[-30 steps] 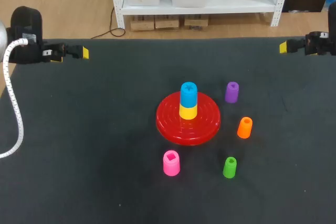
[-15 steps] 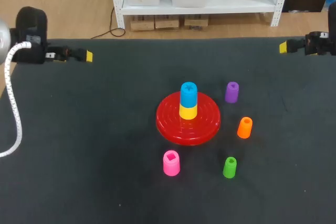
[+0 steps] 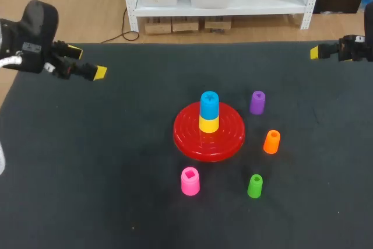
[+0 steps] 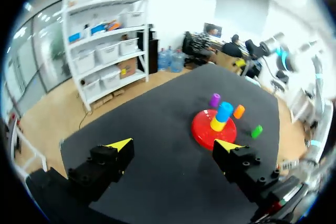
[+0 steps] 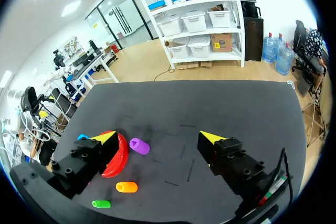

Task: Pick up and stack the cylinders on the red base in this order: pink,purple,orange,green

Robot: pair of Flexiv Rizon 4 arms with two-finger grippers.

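Red base (image 3: 186, 137) sits mid-table on the dark cloth (image 3: 105, 173), w/ a yellow cylinder (image 3: 208, 124) and a blue cylinder (image 3: 209, 102) already stacked at its centre. Loose pcs, all upright and off the base: pink cylinder (image 3: 190, 181) at 7 o'clock from it, green cylinder (image 3: 254, 186) at 5, orange cylinder (image 3: 271, 141) between 3 and 4, purple cylinder (image 3: 257, 102) between 1 and 2. Left gripper (image 3: 87, 63) hangs well apart at 10 o'clock, fingers spread, nothing held; right gripper (image 5: 157, 137) sits at the table's far corner at 2 o'clock, likewise spread and empty. Nothing of the req'd order is placed yet.

Risks, as judged:
1. Order error: purple is the pc nearest the right gripper, yet pink must go first.
2. Reaching pink from either arm's side runs close by the base, so a low approach could clip the blue/yellow stack.
3. The pcs are small and upright on cloth, so an off-centre pinch may tip one and let it roll.
4. Pink's top shows a shaped recess. If the pcs are keyed, poor rotation at set-down could leave it cocked.
5. Stack height: four more on two makes a tall column, so any lateral nudge at release could topple it.
6. Orange and green stand near each other, so wide fingers may knock the neighbour.
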